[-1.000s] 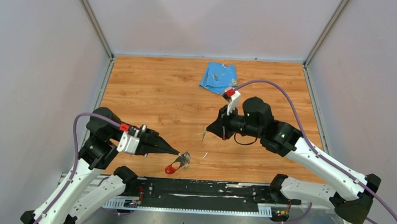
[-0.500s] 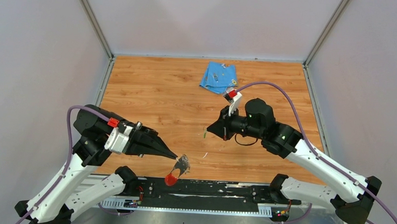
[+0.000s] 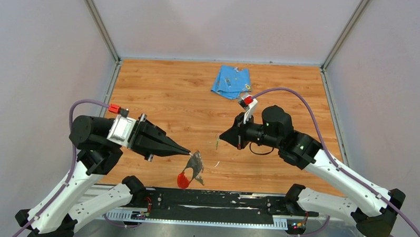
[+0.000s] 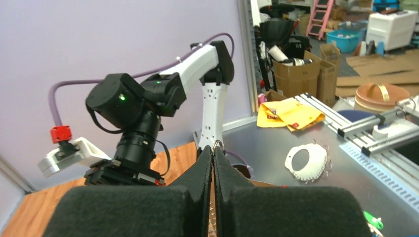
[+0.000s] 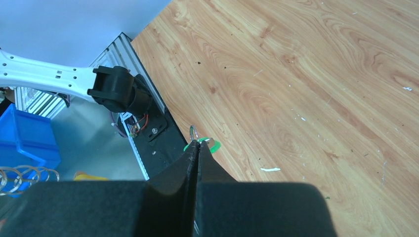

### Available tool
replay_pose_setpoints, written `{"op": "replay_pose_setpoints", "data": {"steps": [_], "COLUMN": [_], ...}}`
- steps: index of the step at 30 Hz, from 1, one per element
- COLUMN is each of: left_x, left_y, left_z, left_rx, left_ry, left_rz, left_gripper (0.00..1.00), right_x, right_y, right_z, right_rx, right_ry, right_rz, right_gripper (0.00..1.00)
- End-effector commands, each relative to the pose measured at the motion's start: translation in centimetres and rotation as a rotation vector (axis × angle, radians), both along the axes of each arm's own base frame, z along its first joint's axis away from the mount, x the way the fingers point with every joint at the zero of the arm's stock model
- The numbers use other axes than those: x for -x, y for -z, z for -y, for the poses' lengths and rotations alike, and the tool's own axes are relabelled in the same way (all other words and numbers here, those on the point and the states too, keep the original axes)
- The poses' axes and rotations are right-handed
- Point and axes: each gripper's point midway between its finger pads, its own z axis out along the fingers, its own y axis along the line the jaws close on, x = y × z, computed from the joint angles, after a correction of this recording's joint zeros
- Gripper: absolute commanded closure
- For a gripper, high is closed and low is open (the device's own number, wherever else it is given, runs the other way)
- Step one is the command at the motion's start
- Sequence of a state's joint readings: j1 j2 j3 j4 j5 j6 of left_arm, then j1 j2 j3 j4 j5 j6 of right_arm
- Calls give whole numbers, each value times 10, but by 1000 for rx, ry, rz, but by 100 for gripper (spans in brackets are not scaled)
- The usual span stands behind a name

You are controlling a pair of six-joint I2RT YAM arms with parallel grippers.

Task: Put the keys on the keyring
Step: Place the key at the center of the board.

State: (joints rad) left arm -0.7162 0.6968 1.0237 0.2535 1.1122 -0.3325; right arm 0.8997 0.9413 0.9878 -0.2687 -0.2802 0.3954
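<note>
Two tools are pinched shut. The left tool (image 3: 188, 151) clamps the top of the keyring (image 3: 196, 163), a flat silvery-grey piece with a red end. It dangles in mid-air above the table (image 3: 161, 95) near its 6 o'clock edge. The right tool (image 3: 221, 138) grips the green key (image 5: 214, 146) at 2 o'clock from the keyring, with the key's small wire loop poking past the fingertips. Since half a second ago the left arm has risen and the keyring hangs steeper. The right tool has barely shifted.
</note>
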Motion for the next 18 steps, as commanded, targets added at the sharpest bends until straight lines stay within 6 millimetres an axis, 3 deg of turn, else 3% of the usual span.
{"op": "replay_pose_setpoints", "data": {"steps": [1, 7, 13, 16, 18], "left_x": [0, 2, 9, 10, 10], "left_y": [-33, -34, -15, 0, 11], "left_z": [-5, -7, -5, -3, -1], "left_rx": [94, 103, 61, 38, 23], "left_ry": [-44, -41, 10, 38, 61], "left_rz": [-54, -57, 9, 68, 116], "left_gripper": [100, 100, 100, 100, 100], "right_x": [-7, -9, -12, -20, -27], "right_y": [-1, -4, -1, 16, 41], "right_z": [3, 1, 2, 7, 15], "right_rx": [-10, -14, 2, 70, 160], "right_ry": [21, 23, 36, 81, 120], "right_rz": [24, 29, 28, 14, 0], "right_gripper": [100, 100, 100, 100, 100]}}
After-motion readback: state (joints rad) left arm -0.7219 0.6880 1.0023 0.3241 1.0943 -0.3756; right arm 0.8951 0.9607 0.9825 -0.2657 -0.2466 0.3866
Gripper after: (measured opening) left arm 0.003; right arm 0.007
